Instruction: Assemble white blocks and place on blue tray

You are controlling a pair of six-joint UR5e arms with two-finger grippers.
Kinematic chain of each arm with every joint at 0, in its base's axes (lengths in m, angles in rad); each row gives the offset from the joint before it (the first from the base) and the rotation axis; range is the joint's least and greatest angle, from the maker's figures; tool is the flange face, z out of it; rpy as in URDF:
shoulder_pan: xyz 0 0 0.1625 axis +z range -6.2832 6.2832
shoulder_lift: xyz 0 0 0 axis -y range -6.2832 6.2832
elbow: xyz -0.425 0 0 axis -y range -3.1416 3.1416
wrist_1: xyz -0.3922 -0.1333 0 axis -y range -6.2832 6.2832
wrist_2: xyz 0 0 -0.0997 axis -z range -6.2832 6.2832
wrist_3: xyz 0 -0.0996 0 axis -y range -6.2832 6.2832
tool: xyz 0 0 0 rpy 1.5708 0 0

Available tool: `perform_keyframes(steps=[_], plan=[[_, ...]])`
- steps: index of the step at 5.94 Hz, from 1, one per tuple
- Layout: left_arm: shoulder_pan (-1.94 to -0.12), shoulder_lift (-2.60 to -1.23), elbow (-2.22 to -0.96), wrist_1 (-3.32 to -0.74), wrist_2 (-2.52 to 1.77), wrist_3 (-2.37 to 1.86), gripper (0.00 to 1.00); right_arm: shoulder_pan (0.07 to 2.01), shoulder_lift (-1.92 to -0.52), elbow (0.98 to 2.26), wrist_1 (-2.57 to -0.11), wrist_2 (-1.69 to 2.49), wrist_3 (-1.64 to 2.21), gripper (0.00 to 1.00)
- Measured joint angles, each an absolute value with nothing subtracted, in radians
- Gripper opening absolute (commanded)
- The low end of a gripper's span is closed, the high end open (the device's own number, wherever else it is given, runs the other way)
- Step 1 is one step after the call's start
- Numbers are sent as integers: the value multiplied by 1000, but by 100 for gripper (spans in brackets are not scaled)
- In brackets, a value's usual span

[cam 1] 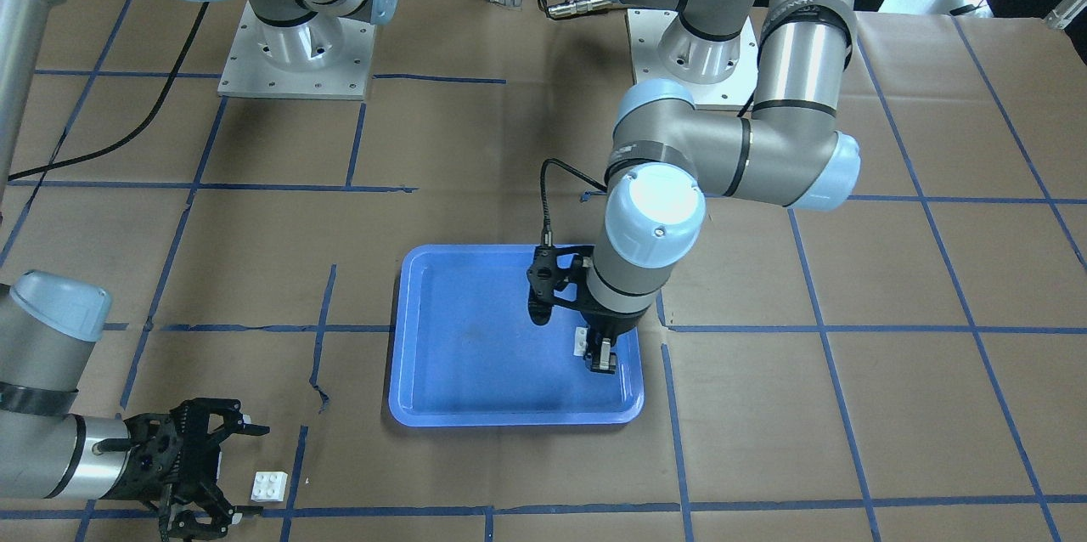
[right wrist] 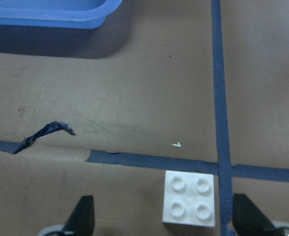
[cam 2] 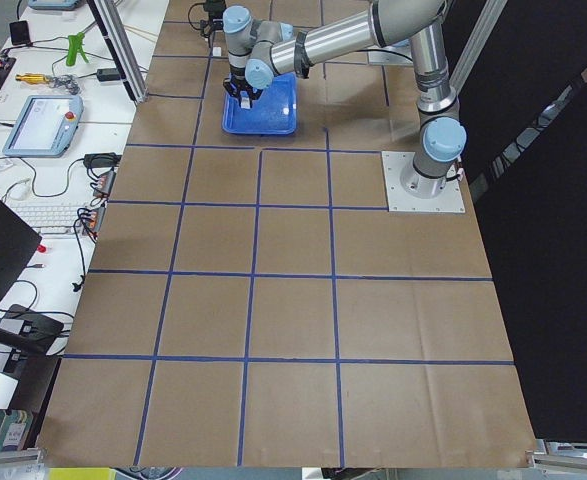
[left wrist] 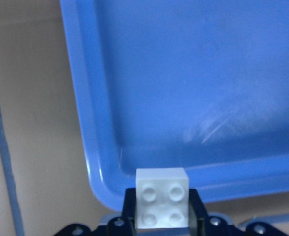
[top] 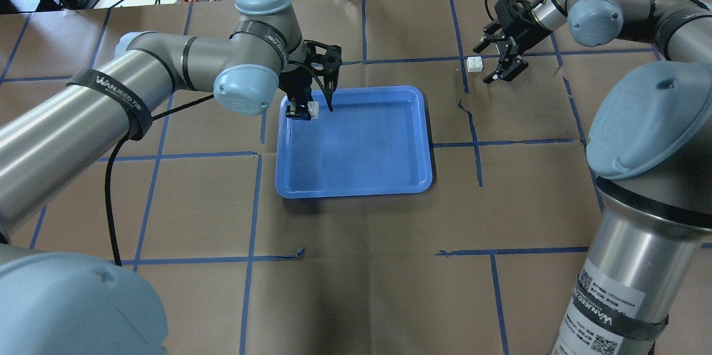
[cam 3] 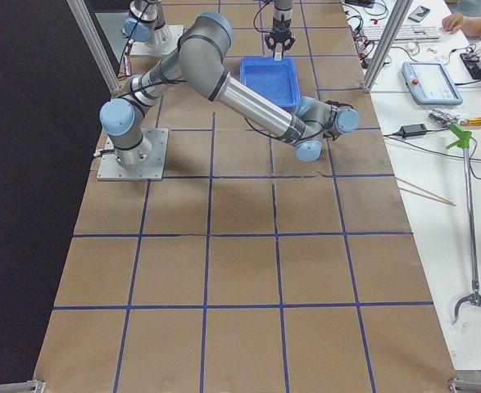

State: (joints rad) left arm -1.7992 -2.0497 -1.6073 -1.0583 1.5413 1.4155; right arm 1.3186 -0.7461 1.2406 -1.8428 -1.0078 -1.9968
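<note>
Bright, even overhead light, pale glare on the left arm's wrist cap (cam 1: pixel 654 198), soft shadow of the blue tray (right wrist: pixel 46 19) on the table (right wrist: pixel 134 98), faint sheen on tray floor, both wrist views soft, slightly grainy, side views small, sharp.

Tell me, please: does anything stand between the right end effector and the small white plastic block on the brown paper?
Nothing visible does. The open right end effector has a finger on either side of the small white square plastic block, with only brown paper and blue tape between them.
</note>
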Motion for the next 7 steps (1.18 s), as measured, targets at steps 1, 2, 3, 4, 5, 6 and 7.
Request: perform_keyframes(steps=[1,2,3,4,5,6,7], plan=[[-1841,-2058,-1623,-1049,1541,1331,0,1318,-743,1239,-1847,-1008,-1997,54],[-1858,-2071,-1642,-1020,1541,1294,0,1318,-742,1238,-1851,-1008,-1998,39],[-1863,-2089,-1670,-969,1541,1282,0,1318,-741,1237,-1857,-1008,-1999,30],[-1864,-2104,-1694,-923,1541,1277,0,1318,-741,1234,-1861,-1009,-1999,25],[-1864,-2110,-1704,-903,1542,1274,7,1318,-744,1228,-1862,-1008,-1999,25],[-1864,-2113,-1709,-896,1542,1273,64,1317,-752,1223,-1862,-1008,-1992,25],[-1865,-2113,-1711,-893,1541,1271,88,1317,-775,1225,-1860,-1011,-1970,26]])
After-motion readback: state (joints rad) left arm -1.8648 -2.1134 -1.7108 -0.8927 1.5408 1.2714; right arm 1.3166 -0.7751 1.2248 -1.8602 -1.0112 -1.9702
